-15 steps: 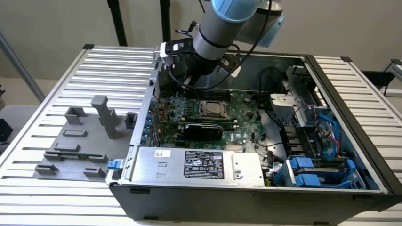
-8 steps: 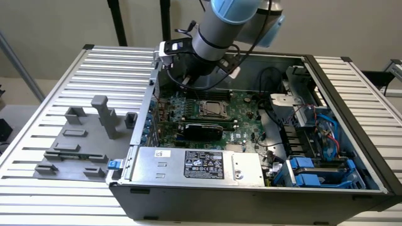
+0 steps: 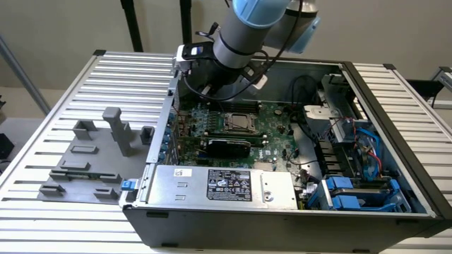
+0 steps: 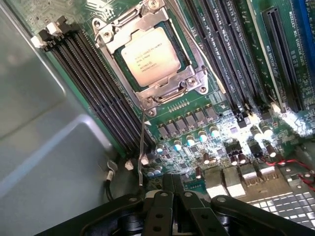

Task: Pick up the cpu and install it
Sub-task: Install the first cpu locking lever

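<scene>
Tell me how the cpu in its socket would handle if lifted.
The cpu is a thin flat square with a metal top: probably stiff and light. Its smooth top may be slippery. Flat in the socket, it shouldn't roll.

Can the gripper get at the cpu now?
Probably yes: the cpu lies uncovered on the motherboard, nothing above it, with the gripper hanging over the board. The metal frame hugging its edges could hinder a grasp.
</scene>
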{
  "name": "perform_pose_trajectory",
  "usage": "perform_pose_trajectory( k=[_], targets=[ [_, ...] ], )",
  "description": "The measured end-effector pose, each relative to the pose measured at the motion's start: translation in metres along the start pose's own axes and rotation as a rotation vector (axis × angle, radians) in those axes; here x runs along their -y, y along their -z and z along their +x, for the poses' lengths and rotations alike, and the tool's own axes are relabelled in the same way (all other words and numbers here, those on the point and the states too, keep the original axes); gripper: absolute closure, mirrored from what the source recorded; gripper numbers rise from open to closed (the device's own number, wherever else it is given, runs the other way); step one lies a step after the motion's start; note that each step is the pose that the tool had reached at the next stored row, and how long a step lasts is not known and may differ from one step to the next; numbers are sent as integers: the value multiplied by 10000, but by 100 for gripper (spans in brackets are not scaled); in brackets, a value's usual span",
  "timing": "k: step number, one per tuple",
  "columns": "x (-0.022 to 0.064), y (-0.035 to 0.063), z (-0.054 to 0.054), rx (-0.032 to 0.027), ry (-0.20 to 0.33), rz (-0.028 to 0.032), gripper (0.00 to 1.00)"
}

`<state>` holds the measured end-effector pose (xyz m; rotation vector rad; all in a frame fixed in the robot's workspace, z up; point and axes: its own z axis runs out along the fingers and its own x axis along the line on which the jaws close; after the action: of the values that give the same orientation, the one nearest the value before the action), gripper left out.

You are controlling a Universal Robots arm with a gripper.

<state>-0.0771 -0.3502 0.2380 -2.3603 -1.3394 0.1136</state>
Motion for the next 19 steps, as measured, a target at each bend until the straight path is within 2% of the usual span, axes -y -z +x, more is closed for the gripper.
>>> perform_pose_trajectory(
  k=[3, 7, 9, 10, 12, 15, 19],
  targets=[
    [3, -1, -1, -260, -274, 34, 89],
    [7, -2, -4, -687, -432, 210, 89],
    [7, -2, -4, -866, -438, 307, 89],
    [6, -2, -4, -936, -436, 345, 89],
    [-2, 1, 2, -1037, -433, 398, 89],
    [-56, 19, 37, -1109, -429, 441, 89],
    [-199, 68, 133, -1202, -400, 506, 89]
  ],
)
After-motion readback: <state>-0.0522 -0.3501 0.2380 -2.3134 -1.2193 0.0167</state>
